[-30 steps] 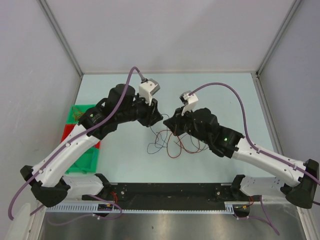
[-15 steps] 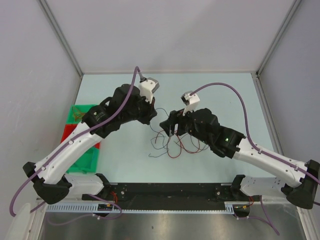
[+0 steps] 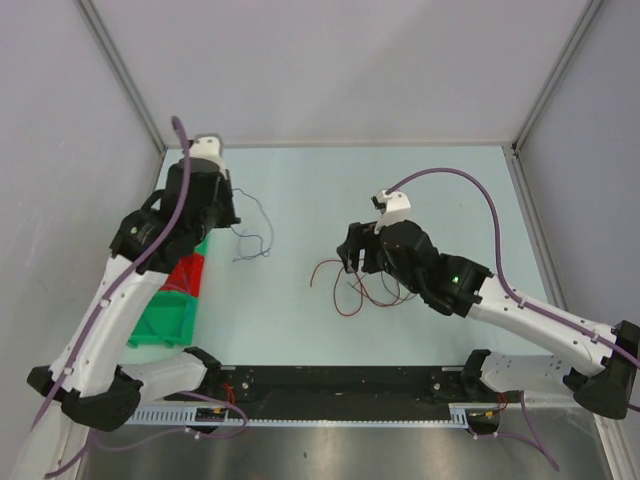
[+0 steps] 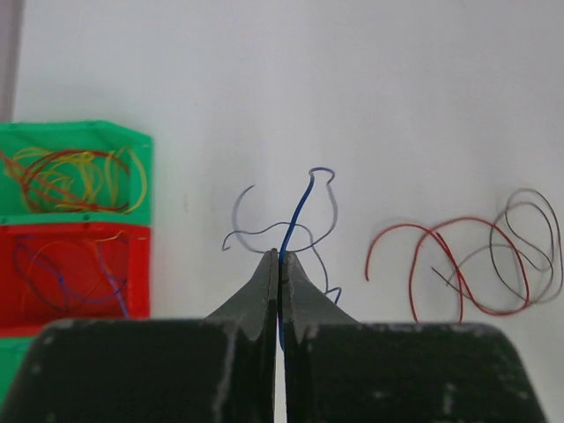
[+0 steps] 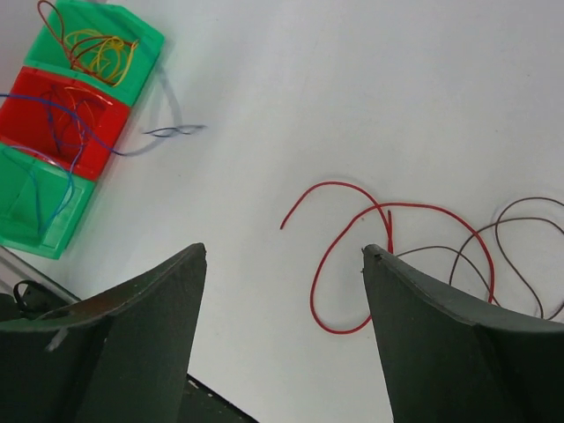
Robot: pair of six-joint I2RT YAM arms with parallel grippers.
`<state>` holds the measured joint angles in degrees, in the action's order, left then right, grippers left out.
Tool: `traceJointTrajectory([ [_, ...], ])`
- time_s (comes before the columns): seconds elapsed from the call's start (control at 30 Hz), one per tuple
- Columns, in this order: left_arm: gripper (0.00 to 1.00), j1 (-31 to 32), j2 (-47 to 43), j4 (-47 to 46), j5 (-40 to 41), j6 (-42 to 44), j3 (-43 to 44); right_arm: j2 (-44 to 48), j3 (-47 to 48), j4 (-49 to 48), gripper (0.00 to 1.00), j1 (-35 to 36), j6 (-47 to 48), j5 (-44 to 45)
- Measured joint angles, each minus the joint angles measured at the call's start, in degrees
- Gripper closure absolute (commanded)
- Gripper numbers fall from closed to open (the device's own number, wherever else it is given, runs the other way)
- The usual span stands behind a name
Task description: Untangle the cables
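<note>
The left gripper [image 4: 279,264] is clenched on a blue cable [image 4: 298,211]; the right gripper [image 5: 286,330] is released above the red cables [image 5: 352,256] on the table [image 3: 300,180]

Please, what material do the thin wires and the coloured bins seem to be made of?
The blue wire and red wire look like thin plastic-coated wire: smooth, evenly coloured, keeping springy curls. The green bin and red bin look like moulded plastic: bright and slightly glossy.

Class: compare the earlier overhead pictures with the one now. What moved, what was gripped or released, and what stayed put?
The left gripper shut on a blue wire and pulled it left toward the bins. The right gripper opened, releasing. The red wires stayed on the table.
</note>
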<state>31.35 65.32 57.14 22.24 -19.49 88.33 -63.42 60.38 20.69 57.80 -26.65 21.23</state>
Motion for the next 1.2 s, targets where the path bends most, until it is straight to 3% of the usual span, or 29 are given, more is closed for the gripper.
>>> traceJointTrajectory([
  [0.6, 1.0, -17.86, -10.54, 9.4, 14.14, -5.99, 7.58, -2.91, -9.42, 1.73, 0.24, 0.0, -4.9, 1.77],
  [1.2, 0.99, -20.5, -17.75, 15.61, 31.36, -9.79, 6.16, -6.45, -19.52, -9.14, 0.26, 0.0, -6.08, -7.13],
])
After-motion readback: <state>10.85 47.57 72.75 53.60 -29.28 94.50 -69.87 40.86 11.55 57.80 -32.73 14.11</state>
